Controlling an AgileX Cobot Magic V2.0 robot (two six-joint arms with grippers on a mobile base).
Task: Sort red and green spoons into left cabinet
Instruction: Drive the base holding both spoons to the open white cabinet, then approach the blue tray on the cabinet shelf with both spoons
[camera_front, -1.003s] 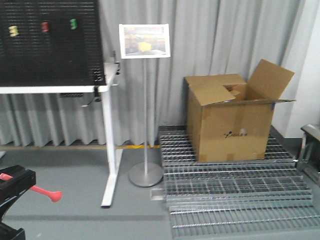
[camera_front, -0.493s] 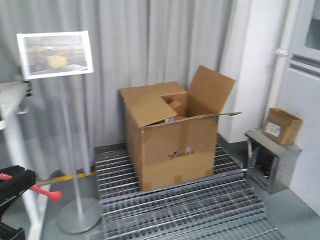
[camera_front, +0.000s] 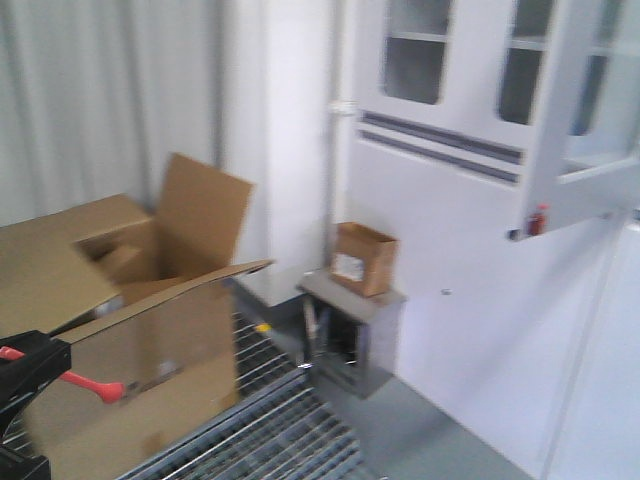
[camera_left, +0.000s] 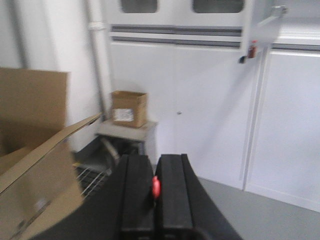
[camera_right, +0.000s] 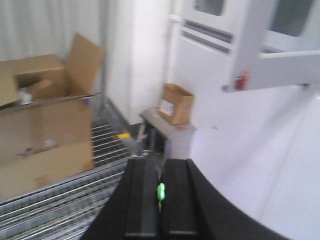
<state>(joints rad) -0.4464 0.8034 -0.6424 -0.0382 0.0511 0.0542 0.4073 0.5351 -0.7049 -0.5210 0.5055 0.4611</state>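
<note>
Spoons in hand, neither shelved yet. Nearest, in the left wrist view, left gripper (camera_left: 155, 162) clamped tight on the red spoon (camera_left: 156, 187), with just a bright red sliver showing in the slit between the two black fingers. From the front view, rather more of it: thin red handle poking out to the right past the gripper, ending in a small oval bowl, roughly level, held in mid-air in front of the large cardboard box (camera_front: 130, 330). Same picture on the other side: right gripper (camera_right: 160, 167) squeezed onto the green spoon (camera_right: 161, 191), a bright green dab wedged between the fingers, rest of it hidden.

Looks like pickup done for both, then, and delivery of both left to do.

Farther out, low and left, metal grating (camera_front: 260, 440) on the floor, with that open-flapped box standing on it. Beyond, a small cardboard box (camera_front: 362, 258) sitting on top of a grey metal stand (camera_front: 350, 335). Farthest and to the right, white cabinets (camera_front: 470, 230) with glazed upper doors, one door (camera_front: 585, 110) swung open. Only part of the open-doored cabinet in view, a bit of pale shelf behind the door, no slotted uprights. Probably a drive to reach it before any placing. Blurred all round, so fine detail hard to read.
</note>
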